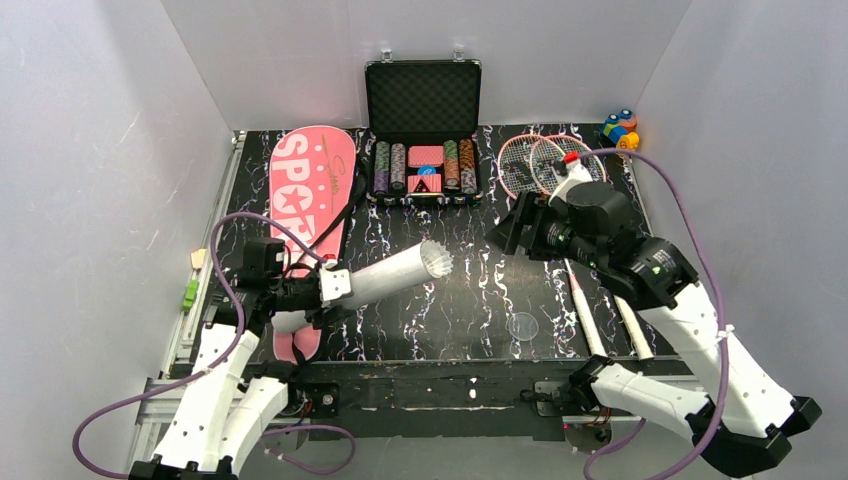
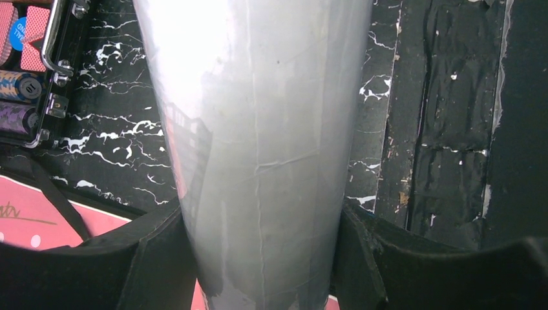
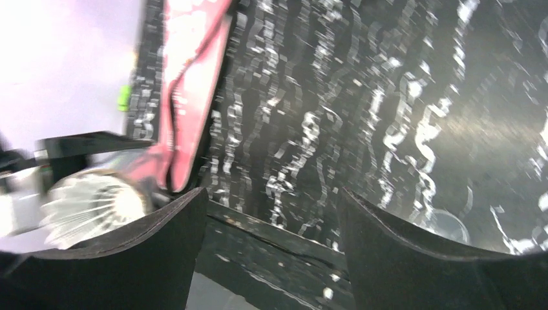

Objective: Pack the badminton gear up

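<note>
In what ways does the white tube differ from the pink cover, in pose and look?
The left gripper clamps the tube around its middle, pointing it toward the middle of the table; the cover lies flat, running near to far. The tube is round and white, feathers at its open end; the cover is flat, pink, lettered. Both are on the left side.

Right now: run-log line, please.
left gripper: shut on tube | right gripper: open, empty | shuttlecock: in tube mouth | rackets: outside cover

Overhead and close wrist views, tube (image 1: 395, 275) shared
</note>
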`<control>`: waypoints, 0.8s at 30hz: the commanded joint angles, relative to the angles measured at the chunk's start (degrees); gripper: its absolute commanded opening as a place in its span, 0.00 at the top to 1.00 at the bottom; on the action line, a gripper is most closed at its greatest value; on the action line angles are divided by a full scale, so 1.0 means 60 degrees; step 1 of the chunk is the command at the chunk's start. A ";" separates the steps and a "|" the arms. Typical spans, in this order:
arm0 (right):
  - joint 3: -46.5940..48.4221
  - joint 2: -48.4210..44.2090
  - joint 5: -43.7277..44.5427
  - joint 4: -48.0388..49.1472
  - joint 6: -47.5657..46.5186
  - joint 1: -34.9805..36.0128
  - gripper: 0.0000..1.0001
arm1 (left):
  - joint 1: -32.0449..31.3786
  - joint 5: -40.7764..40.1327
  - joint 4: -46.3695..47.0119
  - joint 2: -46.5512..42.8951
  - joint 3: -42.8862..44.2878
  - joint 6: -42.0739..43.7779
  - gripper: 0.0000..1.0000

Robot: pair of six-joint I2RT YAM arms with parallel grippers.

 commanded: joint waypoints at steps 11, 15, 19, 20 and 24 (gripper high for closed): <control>-0.3254 0.0109 -0.0581 0.0403 0.0790 -0.0856 0.22 | -0.0002 -0.0049 -0.0512 -0.0379 -0.0279 0.1092 0.54; -0.2675 -0.0840 -0.1998 0.1263 0.0750 -0.0837 0.20 | 0.0004 -0.0036 -0.0491 -0.0295 -0.0259 0.1059 0.54; -0.2377 -0.1404 -0.2894 0.2520 0.0942 -0.0494 0.17 | -0.0002 0.0063 -0.0196 -0.0215 -0.0250 0.0761 0.54; -0.2282 -0.1413 -0.2974 0.2645 0.0954 -0.0376 0.17 | -0.0003 0.0080 -0.0154 -0.0187 -0.0219 0.0692 0.54; -0.2113 -0.1187 -0.3100 0.3095 0.0926 0.0310 0.15 | 0.0004 0.0090 -0.0139 -0.0141 -0.0143 0.0626 0.54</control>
